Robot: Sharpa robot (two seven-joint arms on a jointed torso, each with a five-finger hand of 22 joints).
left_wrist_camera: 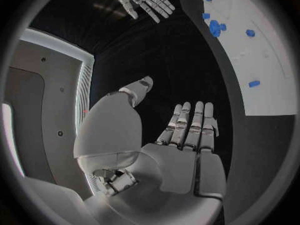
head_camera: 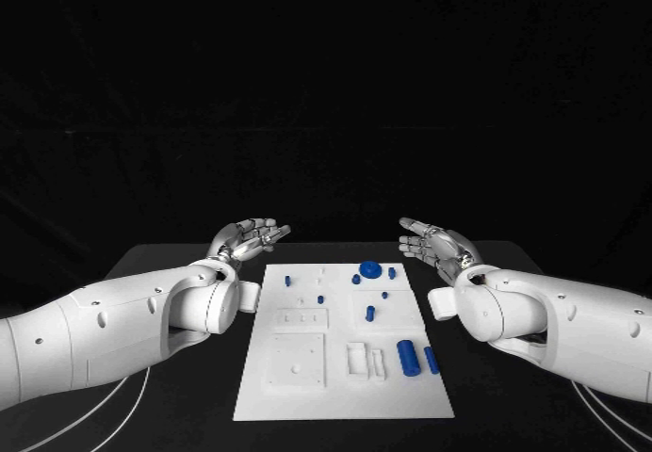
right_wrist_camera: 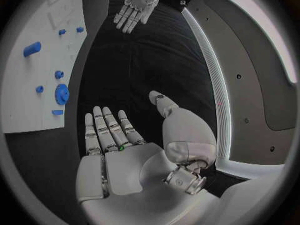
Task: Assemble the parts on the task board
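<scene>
Head view first: your black table (head_camera: 163,273) fills the lower half of the frame, with the task board (head_camera: 306,395) as a long white plate at bottom centre, its long axis running from the bottom edge up toward the middle.

Left hand (head_camera: 252,237) sits at centre-left, just off the board's upper left corner, fingers spread, holding nothing. Right hand (head_camera: 435,245) mirrors it at centre-right, off the upper right corner, also spread and empty. Both palms face inward over the table; neither touches the board.

Parts, largest down: the blue gear (head_camera: 368,268) stands at the board's upper right, nearest your right hand. Two blue cylinders lie in the lower right, the thick cylinder (head_camera: 409,358) beside the thin cylinder (head_camera: 431,360), long axes parallel to the board's long axis. Several small blue pegs sit mid-board; I can't tell whether they are seated.

My read: nothing is grasped yet, so the task is at its start. Most blue parts lie on the board's right half, below and inward of your right hand, so that arm has the shorter reach. For the cylinders, you'd want the fingers closing across the axis.
</scene>
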